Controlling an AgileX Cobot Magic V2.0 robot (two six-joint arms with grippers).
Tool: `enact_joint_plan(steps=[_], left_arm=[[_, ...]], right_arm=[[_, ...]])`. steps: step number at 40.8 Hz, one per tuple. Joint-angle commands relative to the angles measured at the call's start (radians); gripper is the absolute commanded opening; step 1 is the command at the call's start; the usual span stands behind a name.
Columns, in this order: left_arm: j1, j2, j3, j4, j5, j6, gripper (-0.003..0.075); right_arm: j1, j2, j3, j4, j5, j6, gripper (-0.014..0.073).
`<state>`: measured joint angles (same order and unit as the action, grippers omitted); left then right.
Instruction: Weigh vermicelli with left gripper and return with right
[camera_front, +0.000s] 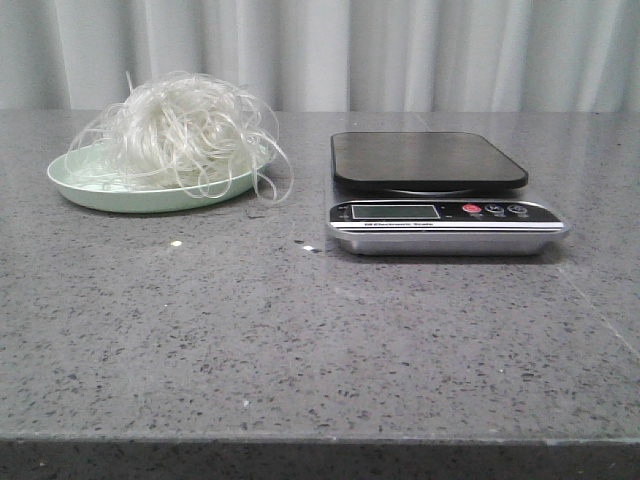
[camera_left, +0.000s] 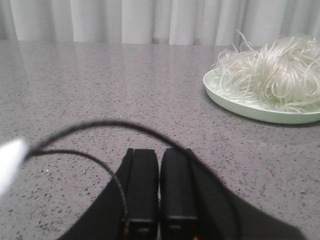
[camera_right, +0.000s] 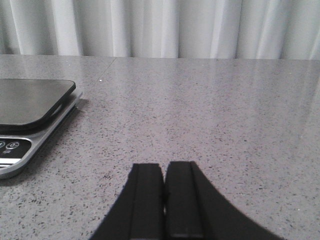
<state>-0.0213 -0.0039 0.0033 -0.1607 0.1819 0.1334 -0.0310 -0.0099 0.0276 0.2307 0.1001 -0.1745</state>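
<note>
The vermicelli (camera_front: 190, 135), a fluffy nest of translucent white strands, lies on a pale green plate (camera_front: 90, 188) at the back left of the table. It also shows in the left wrist view (camera_left: 280, 72), on the plate (camera_left: 235, 104). The kitchen scale (camera_front: 430, 190), with a black platform and nothing on it, stands to the plate's right; it also shows in the right wrist view (camera_right: 30, 107). My left gripper (camera_left: 160, 152) is shut and empty, low over the table, well short of the plate. My right gripper (camera_right: 164, 167) is shut and empty, off to the scale's side. Neither gripper shows in the front view.
The grey speckled table (camera_front: 300, 340) ends at a front edge (camera_front: 320, 438). Pale curtains (camera_front: 400, 50) hang behind it. A few small crumbs (camera_front: 176, 243) lie in front of the plate. A black cable (camera_left: 90, 127) loops over my left gripper.
</note>
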Motion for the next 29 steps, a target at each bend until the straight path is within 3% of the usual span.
enact_joint_plan(steps=[1, 21, 29], left_arm=[[0.002, -0.019, 0.006, -0.012, -0.076, -0.01, 0.0137], [0.002, -0.019, 0.006, -0.016, -0.086, -0.01, 0.0137], [0.002, -0.019, 0.006, -0.041, -0.192, -0.01, 0.0136]], right_arm=[[-0.004, -0.016, -0.008, 0.0, -0.081, -0.007, 0.0151], [-0.004, -0.016, -0.008, 0.0, -0.081, -0.007, 0.0151], [-0.004, -0.016, -0.008, 0.0, -0.081, -0.007, 0.0151]])
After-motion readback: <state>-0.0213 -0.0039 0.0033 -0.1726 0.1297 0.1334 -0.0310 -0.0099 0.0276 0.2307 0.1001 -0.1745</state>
